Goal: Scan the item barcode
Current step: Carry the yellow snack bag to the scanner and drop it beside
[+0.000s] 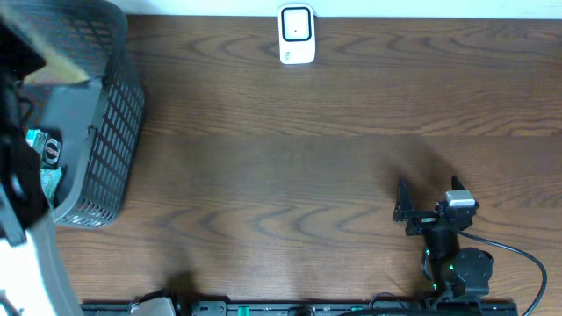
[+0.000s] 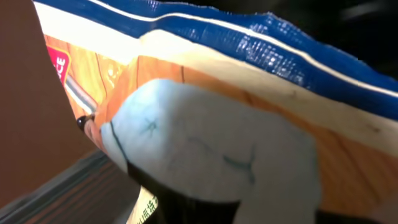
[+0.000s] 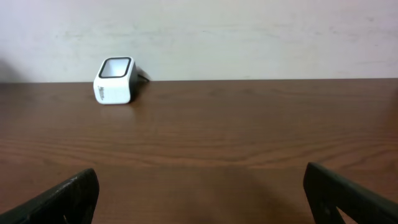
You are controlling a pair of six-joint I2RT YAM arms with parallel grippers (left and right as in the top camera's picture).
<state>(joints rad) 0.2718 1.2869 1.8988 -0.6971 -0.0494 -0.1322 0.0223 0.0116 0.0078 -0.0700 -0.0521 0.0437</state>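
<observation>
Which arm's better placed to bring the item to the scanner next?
Left. The left gripper is shut on the blue-and-orange bag at the basket, so it only has to carry it to the scanner. The right gripper is open, empty, parked by the near edge.

basket (image 1: 97, 132): table (image 1: 263, 175) left edge | scanner (image 1: 297, 35): far edge, centre | right hand (image 1: 428, 191): front right

1. Your left wrist view shows the packet (image 2: 249, 93) only as a blurred close-up, cropped at the right and bottom; print unreadable.
2. The basket (image 1: 114, 132) at the desk's (image 1: 307, 140) left edge runs out of view.
3. The scanner's (image 3: 115, 79) lettering is too small.
</observation>
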